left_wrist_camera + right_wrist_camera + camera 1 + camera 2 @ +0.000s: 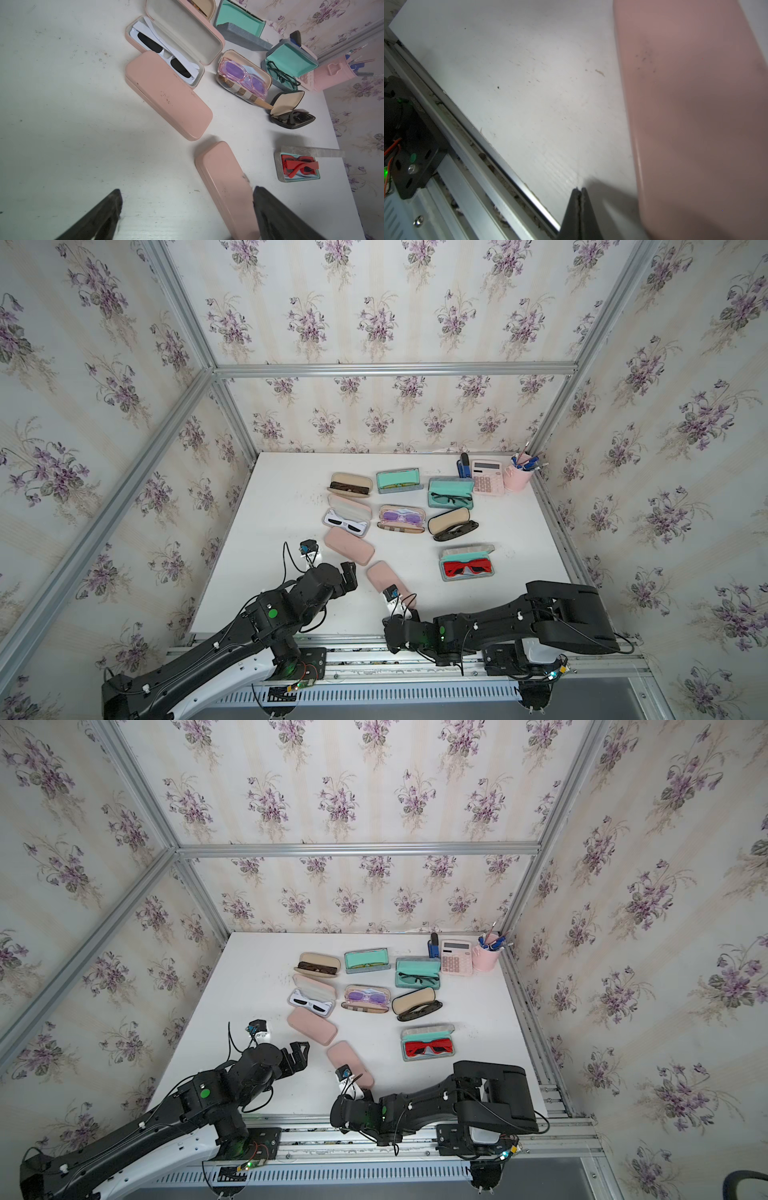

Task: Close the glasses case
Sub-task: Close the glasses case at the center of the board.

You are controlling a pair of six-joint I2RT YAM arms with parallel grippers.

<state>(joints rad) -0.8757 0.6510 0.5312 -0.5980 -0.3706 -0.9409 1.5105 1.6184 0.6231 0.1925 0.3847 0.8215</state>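
Note:
Two pink glasses cases lie shut near the front: one [384,576] [224,182] [695,104] by both grippers, the other [349,545] [166,93] just behind it. Further back several cases lie open with glasses inside, among them a pink case with white sunglasses [347,516] [176,47] and a grey case with red sunglasses [467,564] [297,164]. My left gripper [350,572] [187,190] is open and empty, left of the near pink case. My right gripper [579,189] is shut on nothing, low over the table beside that case's front end.
At the back right stand a pink calculator [487,477], a blue stapler [463,466] and a pink pen cup [517,475]. An aluminium rail [477,149] runs along the table's front edge, close to my right fingertips. Wallpapered walls enclose the white table [282,497].

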